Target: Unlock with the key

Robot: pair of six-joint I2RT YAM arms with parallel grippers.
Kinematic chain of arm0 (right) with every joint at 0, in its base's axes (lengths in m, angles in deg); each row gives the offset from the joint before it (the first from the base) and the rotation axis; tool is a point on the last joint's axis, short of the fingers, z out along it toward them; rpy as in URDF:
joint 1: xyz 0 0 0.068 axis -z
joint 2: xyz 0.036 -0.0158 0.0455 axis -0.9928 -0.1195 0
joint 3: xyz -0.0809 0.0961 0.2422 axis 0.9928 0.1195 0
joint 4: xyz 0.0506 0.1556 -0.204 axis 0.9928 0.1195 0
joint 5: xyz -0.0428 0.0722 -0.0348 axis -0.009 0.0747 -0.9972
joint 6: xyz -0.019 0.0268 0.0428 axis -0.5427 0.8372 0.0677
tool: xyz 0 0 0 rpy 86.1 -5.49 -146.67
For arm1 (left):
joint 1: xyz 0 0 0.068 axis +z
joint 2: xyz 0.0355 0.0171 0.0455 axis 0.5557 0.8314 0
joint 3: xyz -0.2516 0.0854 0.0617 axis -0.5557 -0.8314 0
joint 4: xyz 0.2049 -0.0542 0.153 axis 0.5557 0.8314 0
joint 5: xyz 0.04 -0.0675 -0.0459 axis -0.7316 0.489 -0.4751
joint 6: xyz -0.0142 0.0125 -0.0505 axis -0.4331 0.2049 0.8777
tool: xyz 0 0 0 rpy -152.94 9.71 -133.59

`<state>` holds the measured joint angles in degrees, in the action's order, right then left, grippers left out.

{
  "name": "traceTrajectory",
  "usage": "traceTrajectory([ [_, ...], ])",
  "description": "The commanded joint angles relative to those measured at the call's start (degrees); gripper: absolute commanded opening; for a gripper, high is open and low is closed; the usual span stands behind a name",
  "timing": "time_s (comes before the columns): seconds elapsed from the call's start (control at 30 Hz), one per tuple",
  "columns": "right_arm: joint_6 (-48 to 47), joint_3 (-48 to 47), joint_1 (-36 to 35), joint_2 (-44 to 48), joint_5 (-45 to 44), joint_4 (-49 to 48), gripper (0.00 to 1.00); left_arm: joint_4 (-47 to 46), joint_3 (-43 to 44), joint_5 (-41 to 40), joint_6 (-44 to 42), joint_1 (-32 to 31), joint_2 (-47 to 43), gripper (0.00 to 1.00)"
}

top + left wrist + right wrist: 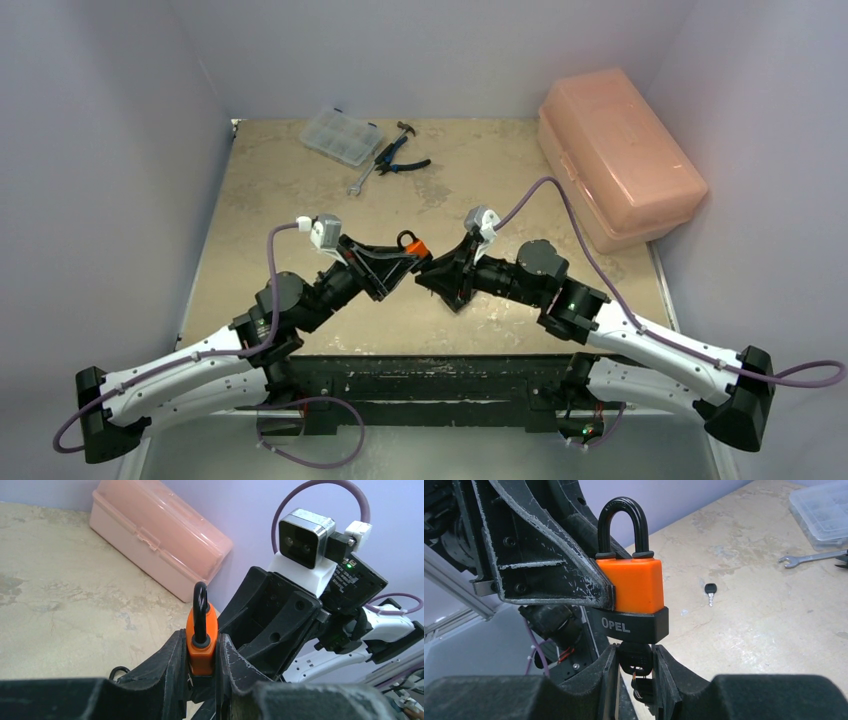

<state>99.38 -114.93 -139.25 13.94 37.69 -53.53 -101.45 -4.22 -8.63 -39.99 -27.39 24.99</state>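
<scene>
Beige mottled tabletop below. Orange plastic padlock clamped in left gripper; black-headed key, apparently inserted, pinched by right gripper. Next, probably: twist key, holding lock steady.

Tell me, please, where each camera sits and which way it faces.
Top: above and behind the arms, looking down on the table; both arms show, left gripper and right gripper meeting at the padlock.
Left wrist: on the left arm, facing the pink box; its gripper clamps the padlock, right gripper beyond.
Right wrist: on the right arm, facing the organizer; its gripper pinches the key under the padlock, left gripper beyond.
Shared: both wrist views show the padlock.
</scene>
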Motion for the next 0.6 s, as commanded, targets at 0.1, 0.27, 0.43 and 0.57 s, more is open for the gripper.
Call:
traceTrajectory([
  [0.1,1.66,0.31,0.05,2.48,3.71,-7.31,0.00,-3.15,1.16,9.23,-1.82,-0.29,-0.80,0.00],
  [0.27,2.36,0.50,0.20,2.72,6.45,-9.12,0.00,-3.09,1.26,12.37,-2.48,-0.31,-0.62,0.00],
  [0.43,3.79,1.46,0.62,3.09,10.30,-12.40,0.00,-2.99,1.38,15.80,-3.33,-0.37,-1.20,0.00],
  [0.57,4.65,1.98,0.92,3.12,12.19,-14.14,0.00,-2.40,1.68,16.98,-3.83,-0.35,-1.71,0.00],
])
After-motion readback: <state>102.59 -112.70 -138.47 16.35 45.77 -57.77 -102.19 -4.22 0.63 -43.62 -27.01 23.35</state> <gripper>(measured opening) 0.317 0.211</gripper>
